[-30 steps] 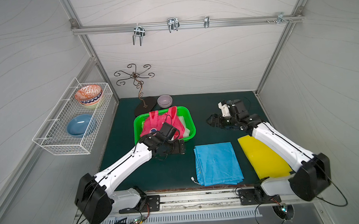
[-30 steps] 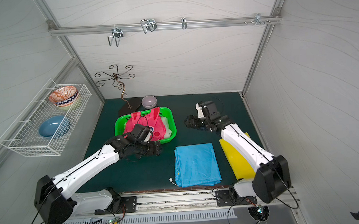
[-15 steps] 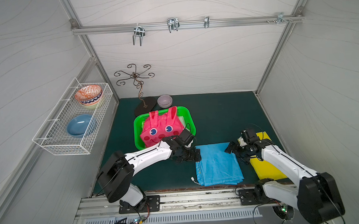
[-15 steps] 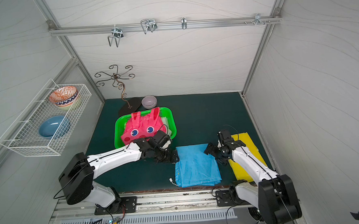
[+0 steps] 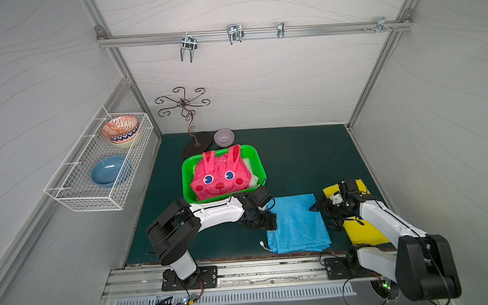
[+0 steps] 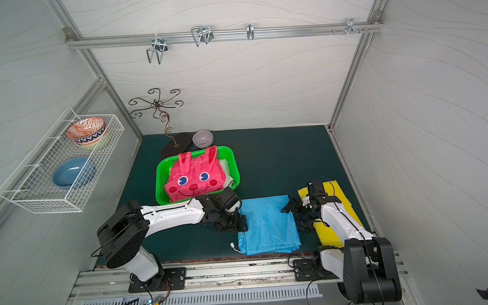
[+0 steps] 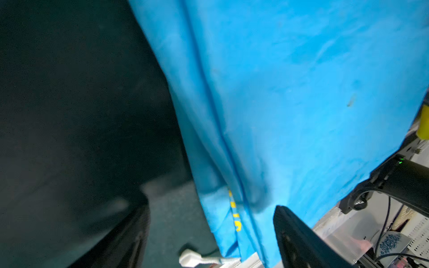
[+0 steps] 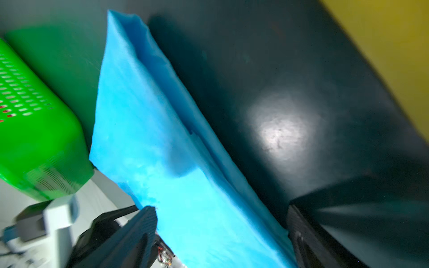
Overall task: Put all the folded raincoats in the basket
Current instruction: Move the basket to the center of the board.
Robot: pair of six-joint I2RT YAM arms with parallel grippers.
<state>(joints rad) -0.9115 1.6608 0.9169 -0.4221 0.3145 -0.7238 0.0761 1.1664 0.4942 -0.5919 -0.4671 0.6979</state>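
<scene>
A folded blue raincoat [image 5: 296, 222] [image 6: 269, 223] lies flat on the dark mat, in front of and to the right of the green basket [image 5: 185, 179] [image 6: 159, 180]. A pink bunny-face raincoat [image 5: 219, 177] fills the basket. My left gripper [image 5: 266, 222] [image 7: 211, 232] is open, low at the blue raincoat's left edge, and the layered hem [image 7: 232, 185] runs between its fingers. My right gripper [image 5: 325, 216] [image 8: 222, 232] is open at the raincoat's right edge, with the blue fabric [image 8: 151, 139] between its fingers. The basket's corner [image 8: 34, 150] shows beyond.
A folded yellow raincoat [image 5: 364, 230] [image 8: 394, 46] lies under the right arm. A white cord toggle [image 5: 263, 244] [image 7: 190, 257] sticks out at the blue raincoat's front left corner. A lilac bowl [image 5: 224, 137] and a metal stand [image 5: 191, 124] are behind the basket. A wire rack [image 5: 100, 166] hangs on the left wall.
The left arm has left the pink raincoat in the basket and swung to the blue raincoat's left edge. The right arm came forward from the back to its right edge.
</scene>
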